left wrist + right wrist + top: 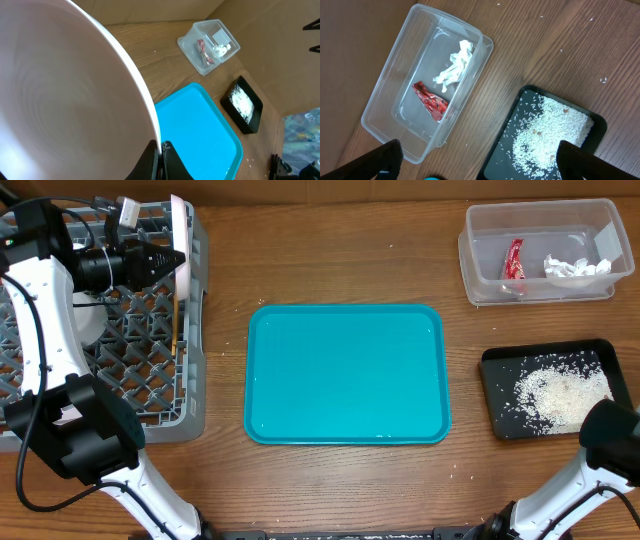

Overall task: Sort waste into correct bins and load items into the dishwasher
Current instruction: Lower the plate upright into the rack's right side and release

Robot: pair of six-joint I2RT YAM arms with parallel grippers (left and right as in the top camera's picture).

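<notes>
My left gripper (161, 150) is shut on the rim of the white plate (65, 90), which fills the left half of the left wrist view. From overhead, the plate (180, 230) stands on edge over the right side of the grey dishwasher rack (150, 380), with the left gripper (168, 258) beside it. A white bowl (85, 320) and thin wooden chopsticks (177, 320) sit in the rack. The clear tub (540, 250) holds the red wrapper (431, 101) and the white tissue (452, 67). Rice (555, 132) lies in the black tray (495, 395). My right gripper (481, 162) hangs open above them, holding nothing.
The teal tray (345, 375) lies bare in the middle of the wooden table. A few stray rice grains (455, 473) dot the wood near its right corner. The right arm's base (610, 440) stands at the front right.
</notes>
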